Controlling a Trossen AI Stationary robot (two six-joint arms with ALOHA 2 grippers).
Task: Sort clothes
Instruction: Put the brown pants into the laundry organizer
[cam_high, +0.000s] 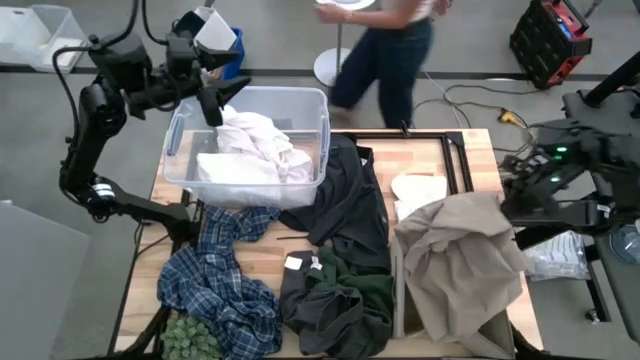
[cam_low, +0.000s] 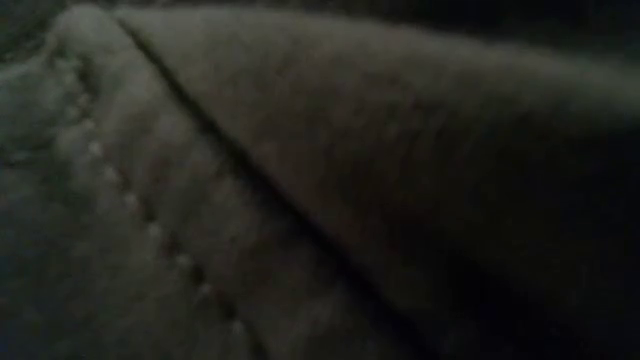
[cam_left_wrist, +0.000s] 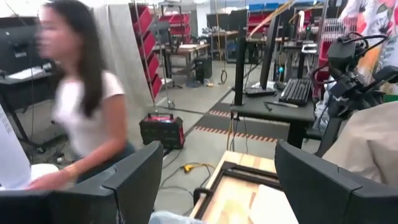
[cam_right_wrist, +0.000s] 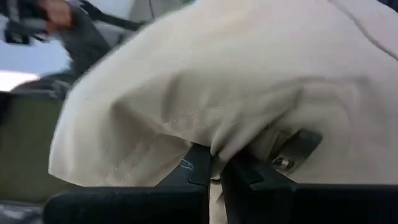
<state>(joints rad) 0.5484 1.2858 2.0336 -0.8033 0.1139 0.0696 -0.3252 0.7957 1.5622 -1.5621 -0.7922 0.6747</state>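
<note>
White clothes (cam_high: 255, 150) lie piled in a clear plastic bin (cam_high: 322, 100) at the far left. My left gripper (cam_high: 212, 100) (cam_left_wrist: 217, 186) hovers open above the bin's far left corner, holding nothing. A blue-and-white plaid garment (cam_high: 220, 275) lies crumpled at the near left. Black (cam_high: 345, 205) and dark green (cam_high: 340, 295) garments lie in the middle. A beige garment (cam_high: 460, 260) is heaped at the right and covers my right gripper (cam_right_wrist: 217, 177), which is shut on it. Cloth right at the lens fills the low view. My right gripper pinches a fold of the beige garment (cam_right_wrist: 214, 146) between its two shut fingers. The cloth bunches up above the fingertips and drapes over them. In the high view the garment hides the gripper, and its lower part (cam_high: 450, 320) lies at the table's near right.
A small green plant (cam_high: 190, 338) stands at the near left corner. A white piece (cam_high: 418, 188) lies beside a black frame (cam_high: 455, 150) at the far right. A person (cam_high: 385, 50) walks past beyond the far edge. Bare wood (cam_high: 300, 245) shows between the garments.
</note>
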